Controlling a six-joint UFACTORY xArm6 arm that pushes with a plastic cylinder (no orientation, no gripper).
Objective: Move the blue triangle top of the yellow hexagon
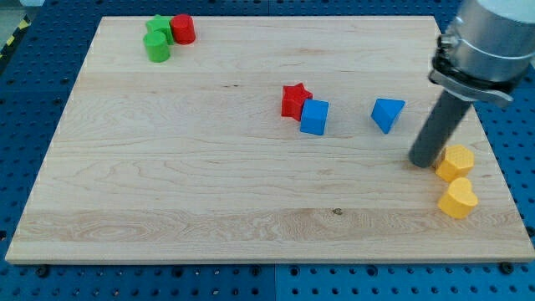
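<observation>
Scanning from the view's left, a green block (pixel 156 39) and a red cylinder (pixel 183 29) are sitting together near the top-left corner of the wooden surface (pixel 167 184), well apart from my tip (pixel 420 160) and far off to its left. Nearer the middle, a red star (pixel 294 99) and a blue cube (pixel 314 117) are touching each other, still well to the left of my tip and a little above it.

The blue triangle (pixel 388 113), the thing to be moved, is lying near my tip, up and to its left, not touching the rod. My tip is resting just to the left of the yellow hexagon (pixel 456 161), seemingly touching or almost touching its edge. A yellow heart (pixel 458 198) is sitting just below the hexagon, down and to the right of my tip.

There are no fingers on this rig, only the rod, so nothing is being held.

Judging by this layout, the task is looking only partly along: the triangle is sitting left of and slightly above the hexagon, not yet directly above it. What is remaining, I judge, is getting behind the triangle's left side and pushing it rightward.
</observation>
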